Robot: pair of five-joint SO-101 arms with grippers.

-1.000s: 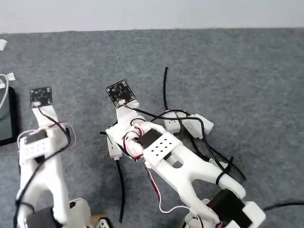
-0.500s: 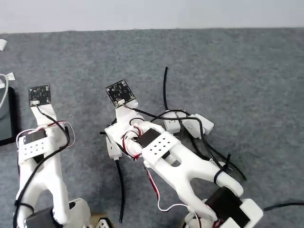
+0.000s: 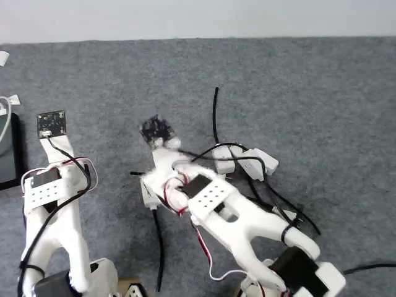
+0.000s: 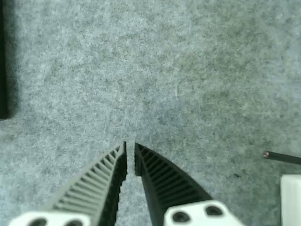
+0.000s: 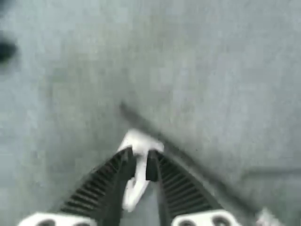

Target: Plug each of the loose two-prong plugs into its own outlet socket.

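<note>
In the right wrist view my right gripper (image 5: 138, 157) is shut on a small white plug (image 5: 141, 141), just above the grey carpet. A black cord (image 5: 188, 155) runs slantwise past it. From above, that plug (image 3: 148, 194) lies under the right arm's wrist (image 3: 185, 185), and its black cord (image 3: 159, 244) trails toward the table's near edge. Two white socket blocks (image 3: 224, 162) (image 3: 263, 163) lie just right of the wrist among tangled black cords. My left gripper (image 4: 130, 147) is shut over bare carpet and holds nothing. The left arm (image 3: 52, 192) stands at the left.
A dark flat device (image 3: 9, 154) lies at the left edge of the carpet. A loose black cord (image 3: 215, 114) stretches away behind the sockets. A black cable end (image 4: 282, 157) and a white block corner (image 4: 291, 193) show in the left wrist view.
The right arm's wrist has shifted a little toward the near edge, and its camera board is now blurred by motion. The left arm has barely moved.
</note>
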